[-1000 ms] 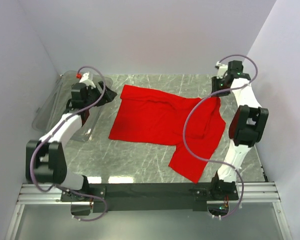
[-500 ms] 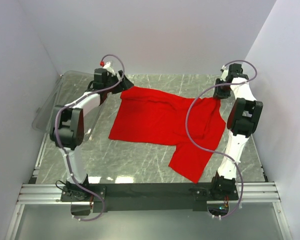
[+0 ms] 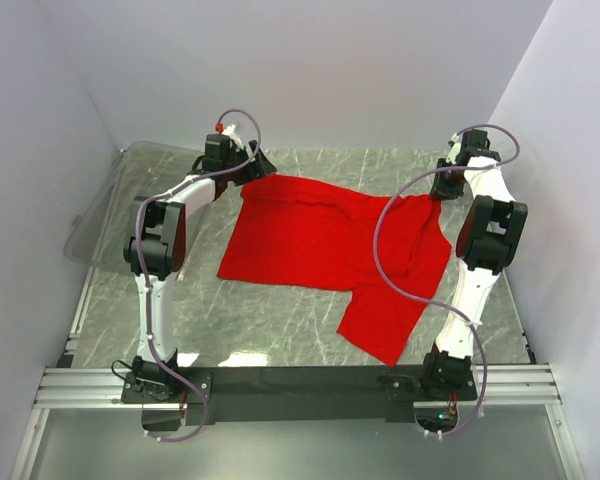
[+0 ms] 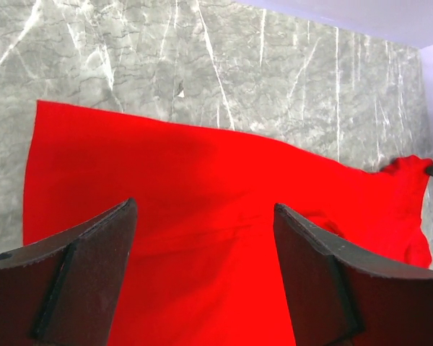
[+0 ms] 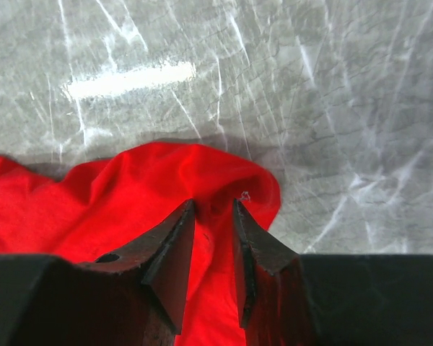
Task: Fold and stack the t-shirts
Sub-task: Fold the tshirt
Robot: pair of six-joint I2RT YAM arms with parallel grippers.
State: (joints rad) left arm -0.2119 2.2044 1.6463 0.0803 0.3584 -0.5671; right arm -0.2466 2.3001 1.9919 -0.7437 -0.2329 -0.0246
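The red t-shirt (image 3: 330, 240) lies spread and rumpled on the grey marble table (image 3: 280, 315), one sleeve reaching toward the near edge. My left gripper (image 3: 263, 166) hovers over the shirt's far left corner. In the left wrist view it (image 4: 205, 205) stands wide open above flat red cloth (image 4: 202, 166), holding nothing. My right gripper (image 3: 439, 192) is down at the shirt's far right corner. In the right wrist view its jaws (image 5: 213, 203) stand narrowly apart astride a raised fold of the red cloth (image 5: 130, 191), which fills the gap between them.
A clear plastic bin (image 3: 105, 205) sits at the table's left edge beside the left arm. White walls close in the back and both sides. A black rail (image 3: 300, 380) with the arm bases runs along the near edge.
The left arm has swung from beside the bin to the shirt's far left corner. The right gripper's jaws have narrowed around the fold at the far right corner.
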